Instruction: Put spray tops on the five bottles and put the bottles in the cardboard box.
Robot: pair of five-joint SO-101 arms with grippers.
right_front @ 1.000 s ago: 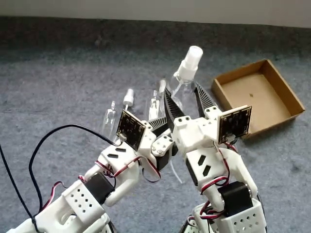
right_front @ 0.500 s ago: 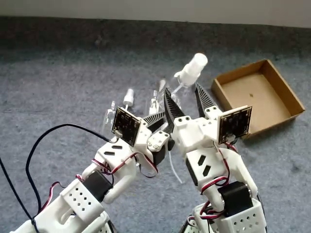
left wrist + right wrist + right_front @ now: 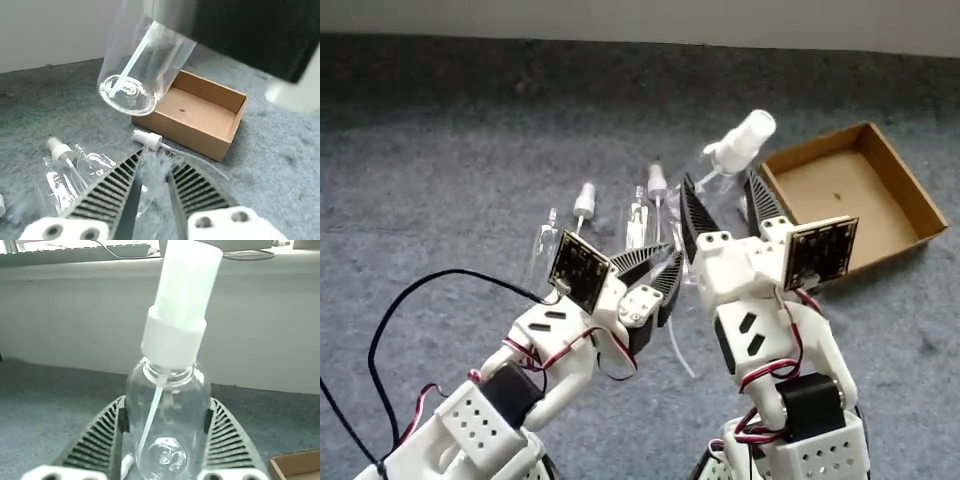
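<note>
I am counting two grippers of mine, the left gripper [image 3: 156,156] and the right gripper [image 3: 718,182]. I am seeing one cardboard box [image 3: 910,215]. I am holding one bottle [image 3: 167,440] up. From up high I am counting three white spray tops: the first top [image 3: 748,138], the second top [image 3: 585,197], the third top [image 3: 657,180]. The lying bottles [image 3: 545,245] are piling together, so I am not telling how many.

The raised bottle [image 3: 722,166] sits between the cardboard box [image 3: 910,205] at right and bottles [image 3: 638,215] lying at left.
</note>
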